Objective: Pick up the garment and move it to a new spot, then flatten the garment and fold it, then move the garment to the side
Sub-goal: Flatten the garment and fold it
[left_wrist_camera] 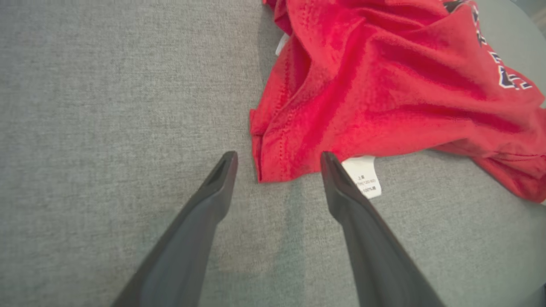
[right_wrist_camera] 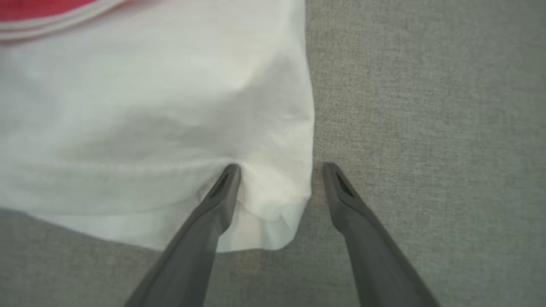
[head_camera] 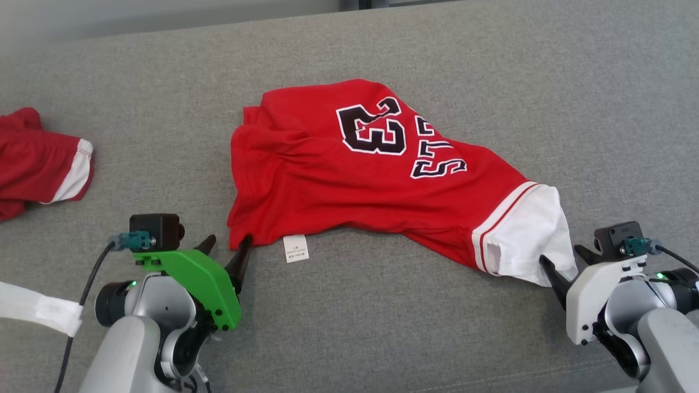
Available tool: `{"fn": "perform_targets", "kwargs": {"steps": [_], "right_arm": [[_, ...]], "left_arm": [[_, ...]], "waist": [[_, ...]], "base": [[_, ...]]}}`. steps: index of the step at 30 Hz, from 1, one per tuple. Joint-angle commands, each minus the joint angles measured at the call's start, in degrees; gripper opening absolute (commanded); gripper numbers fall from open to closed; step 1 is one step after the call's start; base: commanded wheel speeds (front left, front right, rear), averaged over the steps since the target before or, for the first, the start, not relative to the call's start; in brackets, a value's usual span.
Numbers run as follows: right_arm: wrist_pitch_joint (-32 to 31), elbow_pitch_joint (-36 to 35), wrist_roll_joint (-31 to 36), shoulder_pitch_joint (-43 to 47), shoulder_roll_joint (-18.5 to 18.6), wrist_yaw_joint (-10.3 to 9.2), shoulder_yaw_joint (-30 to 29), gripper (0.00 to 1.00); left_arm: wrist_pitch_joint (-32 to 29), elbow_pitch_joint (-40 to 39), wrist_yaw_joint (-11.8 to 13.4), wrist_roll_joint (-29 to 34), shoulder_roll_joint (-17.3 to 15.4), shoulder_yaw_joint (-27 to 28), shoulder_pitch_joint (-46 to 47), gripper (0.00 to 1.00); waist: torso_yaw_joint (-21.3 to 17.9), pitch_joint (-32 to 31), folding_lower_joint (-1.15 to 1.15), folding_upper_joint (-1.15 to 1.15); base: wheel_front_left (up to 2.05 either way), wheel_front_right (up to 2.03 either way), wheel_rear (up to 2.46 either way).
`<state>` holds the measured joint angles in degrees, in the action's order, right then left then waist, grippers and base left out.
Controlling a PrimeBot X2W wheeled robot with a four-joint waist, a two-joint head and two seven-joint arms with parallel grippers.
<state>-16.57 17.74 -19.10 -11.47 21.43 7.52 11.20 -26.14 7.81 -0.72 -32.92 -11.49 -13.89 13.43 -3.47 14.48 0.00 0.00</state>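
Observation:
The garment (head_camera: pixel 360 174) is a red jersey with a black "23" and a white sleeve, lying crumpled on the grey surface. My left gripper (head_camera: pixel 228 252) stands open at its near left corner; in the left wrist view that red corner (left_wrist_camera: pixel 273 162) lies between the two fingertips, and a white care label (left_wrist_camera: pixel 364 177) sits by the right finger. My right gripper (head_camera: pixel 565 262) is open at the white sleeve's (right_wrist_camera: pixel 149 119) near corner, with the sleeve corner between its fingers and the left finger (right_wrist_camera: pixel 222 187) over the cloth.
Another red garment with a white band (head_camera: pixel 41 166) lies at the left edge of the grey fabric surface (head_camera: pixel 382 327). A white strap and a black cable (head_camera: pixel 82 295) hang by my left arm.

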Motion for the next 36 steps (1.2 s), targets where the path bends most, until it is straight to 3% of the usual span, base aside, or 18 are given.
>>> {"fn": "perform_targets", "kwargs": {"steps": [1,8,9,10,11,12,17,23,29,36], "right_arm": [[0.03,1.48,-0.17,-1.31,-1.03,-0.05,1.09,1.00],[-0.62,8.30,-1.52,-5.44,-3.76,-0.02,6.38,1.00],[-0.77,9.11,-1.99,-5.63,-3.82,-0.02,7.07,1.00],[-0.70,9.64,-2.64,-5.73,-3.76,-0.02,7.95,0.90],[-0.50,10.08,-3.35,-5.95,-3.67,-0.02,8.43,0.22],[-0.38,10.30,-3.85,-5.99,-3.40,-0.02,9.11,0.00],[0.07,8.87,-7.96,-5.35,-0.40,-0.03,11.87,0.00],[1.02,0.55,-13.18,-4.51,4.82,-0.01,11.85,0.00],[0.43,-9.95,-17.38,-1.10,9.51,-0.03,7.68,0.00],[-0.12,-30.48,-33.80,7.89,13.62,-0.02,-4.43,0.00]], "left_arm": [[0.44,1.58,0.25,0.31,-0.08,0.21,2.40,1.00],[-1.06,9.86,-1.16,0.64,0.14,-1.54,6.35,1.00],[-1.46,10.45,-1.66,0.38,0.33,-1.99,6.27,0.66],[-1.78,10.95,-2.14,0.03,0.47,-2.41,6.25,0.22],[-1.67,11.34,-2.42,-0.26,0.58,-2.54,6.15,0.00],[-1.93,11.65,-2.87,-0.24,0.46,-2.98,5.90,0.00],[-3.11,9.00,-4.70,-2.48,-0.14,-3.92,3.15,0.00],[-4.58,-3.29,-5.80,-6.89,-2.34,-3.40,-0.80,0.00],[-6.53,-16.80,-4.97,-11.34,-4.57,-0.87,-7.18,0.00],[-10.78,-39.27,-1.80,-24.37,-5.55,5.99,-15.54,0.00]], "waist": [[-1.49,3.09,0.00,0.00],[-2.89,6.99,0.00,0.00],[-2.88,7.16,0.00,0.00],[-2.83,7.25,0.00,0.00],[-2.78,7.29,0.00,0.00],[-2.74,7.23,0.00,0.00],[-2.60,5.94,0.00,0.00],[-2.64,4.10,0.00,0.00],[-3.01,2.33,0.00,0.00],[-3.52,0.69,0.00,0.00]], "base": [[0.00,0.00,0.00],[0.00,0.00,0.00],[0.00,0.00,0.00],[0.00,0.00,0.00],[0.00,0.00,0.00],[0.00,0.00,0.00],[0.00,0.00,0.00],[0.00,0.00,0.00],[0.00,0.00,0.00],[0.00,0.00,0.00]]}}
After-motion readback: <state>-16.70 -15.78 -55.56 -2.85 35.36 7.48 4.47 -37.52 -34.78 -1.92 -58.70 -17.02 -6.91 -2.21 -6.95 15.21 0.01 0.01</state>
